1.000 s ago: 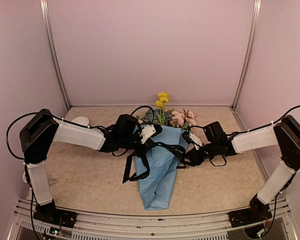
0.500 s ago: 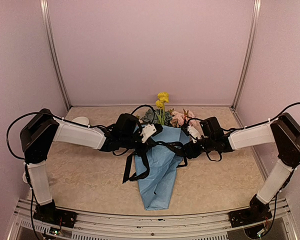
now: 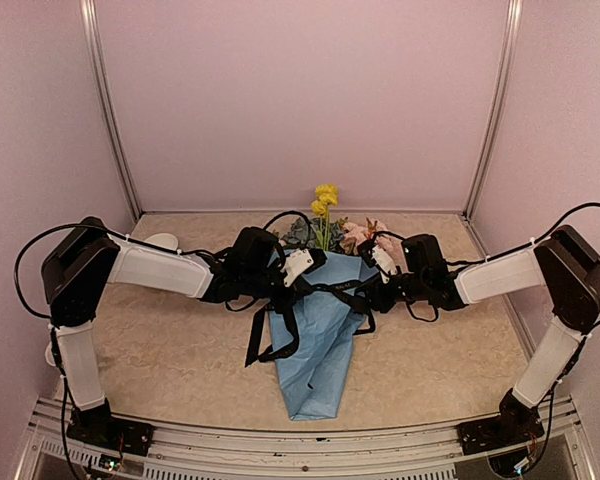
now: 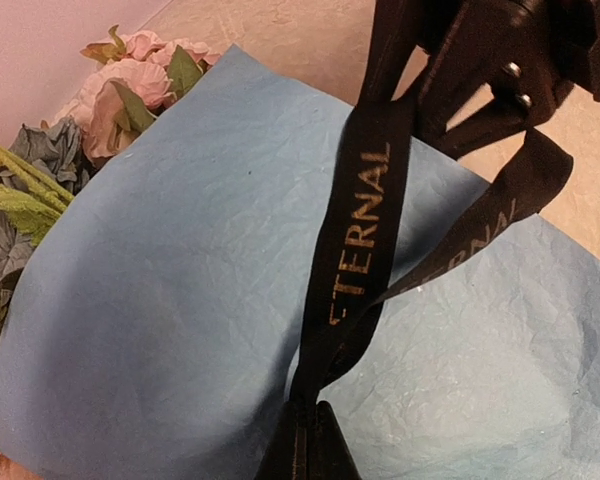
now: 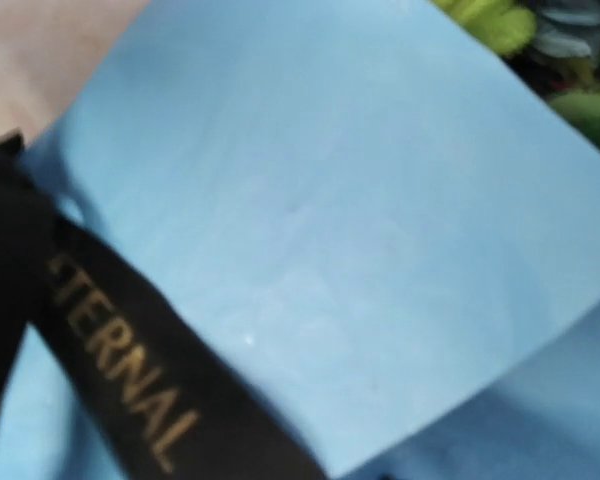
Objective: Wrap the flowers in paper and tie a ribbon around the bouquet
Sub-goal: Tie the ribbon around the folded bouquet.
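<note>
On the left side of the desk [image 3: 170, 340], the left tool [image 4: 306, 445] is closed tight on the ribbon [image 4: 365, 220], which is pinched just above the bouquet [image 3: 318, 335]. From there the ribbon is drawn taut across the light-blue paper [image 4: 160, 300] of the cone, and loose tails are draped over its left edge. The bouquet is laid mid-desk, tip toward the arms, and the flowers [image 3: 327, 215] are seen at its far, open end. Further right, the right tool [image 3: 372, 287] is set close against the ribbon's other run; whether it is clamped or parted cannot be told. If that run is missed, tension may be lost and the loop loosened. If it is pulled too hard, the thin paper may be creased or the cone dragged sideways.
</note>
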{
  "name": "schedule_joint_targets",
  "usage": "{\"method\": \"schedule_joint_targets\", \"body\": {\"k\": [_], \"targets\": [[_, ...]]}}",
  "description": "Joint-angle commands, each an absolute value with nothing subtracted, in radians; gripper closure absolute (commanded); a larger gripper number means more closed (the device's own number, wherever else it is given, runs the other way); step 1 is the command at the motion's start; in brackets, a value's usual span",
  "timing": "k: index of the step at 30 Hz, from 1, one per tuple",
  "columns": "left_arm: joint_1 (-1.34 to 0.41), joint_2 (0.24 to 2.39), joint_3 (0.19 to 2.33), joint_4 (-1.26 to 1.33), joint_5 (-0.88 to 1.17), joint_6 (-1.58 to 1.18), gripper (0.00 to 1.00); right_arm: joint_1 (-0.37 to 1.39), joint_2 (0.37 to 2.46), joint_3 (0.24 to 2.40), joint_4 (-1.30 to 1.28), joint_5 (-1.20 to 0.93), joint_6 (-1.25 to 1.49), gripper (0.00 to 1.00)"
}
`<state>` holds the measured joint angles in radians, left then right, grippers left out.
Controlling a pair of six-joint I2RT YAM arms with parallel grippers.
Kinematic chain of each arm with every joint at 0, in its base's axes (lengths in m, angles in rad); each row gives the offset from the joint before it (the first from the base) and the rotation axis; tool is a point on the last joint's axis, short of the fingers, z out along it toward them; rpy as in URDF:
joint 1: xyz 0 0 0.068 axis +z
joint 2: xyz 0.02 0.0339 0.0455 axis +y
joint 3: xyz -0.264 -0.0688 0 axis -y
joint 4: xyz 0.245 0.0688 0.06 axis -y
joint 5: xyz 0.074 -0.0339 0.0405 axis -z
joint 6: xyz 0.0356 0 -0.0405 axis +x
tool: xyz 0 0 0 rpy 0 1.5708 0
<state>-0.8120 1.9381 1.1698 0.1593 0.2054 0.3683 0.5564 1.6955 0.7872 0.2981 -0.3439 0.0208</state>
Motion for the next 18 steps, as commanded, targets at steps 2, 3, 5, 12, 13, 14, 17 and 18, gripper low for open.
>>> {"method": "schedule_joint_targets", "body": {"k": [2, 3, 5, 12, 13, 14, 17, 18], "targets": [[-0.806, 1.947, 1.197, 0.14, 0.23, 0.386, 0.96, 0.552, 1.69, 0.764, 0.361, -0.348, 0.041, 1.0], [-0.805, 1.946, 1.196, 0.137, 0.234, 0.387, 0.87, 0.545, 1.688, 0.764, 0.353, -0.334, 0.053, 1.0], [-0.802, 1.941, 1.197, 0.127, 0.241, 0.391, 0.67, 0.534, 1.687, 0.764, 0.331, -0.317, 0.071, 1.0], [-0.799, 1.901, 1.255, 0.015, 0.221, 0.389, 0.01, 0.528, 1.698, 0.756, 0.314, -0.307, 0.095, 1.0], [-0.796, 1.891, 1.264, -0.018, 0.238, 0.39, 0.01, 0.525, 1.704, 0.761, 0.305, -0.303, 0.101, 1.0], [-0.791, 1.878, 1.27, -0.053, 0.262, 0.39, 0.01, 0.523, 1.709, 0.765, 0.298, -0.3, 0.107, 1.0], [-0.757, 1.828, 1.24, -0.152, 0.378, 0.382, 0.01, 0.519, 1.722, 0.775, 0.283, -0.3, 0.119, 1.0], [-0.743, 1.805, 1.204, -0.157, 0.377, 0.363, 0.01, 0.519, 1.724, 0.775, 0.283, -0.306, 0.122, 1.0]]}}
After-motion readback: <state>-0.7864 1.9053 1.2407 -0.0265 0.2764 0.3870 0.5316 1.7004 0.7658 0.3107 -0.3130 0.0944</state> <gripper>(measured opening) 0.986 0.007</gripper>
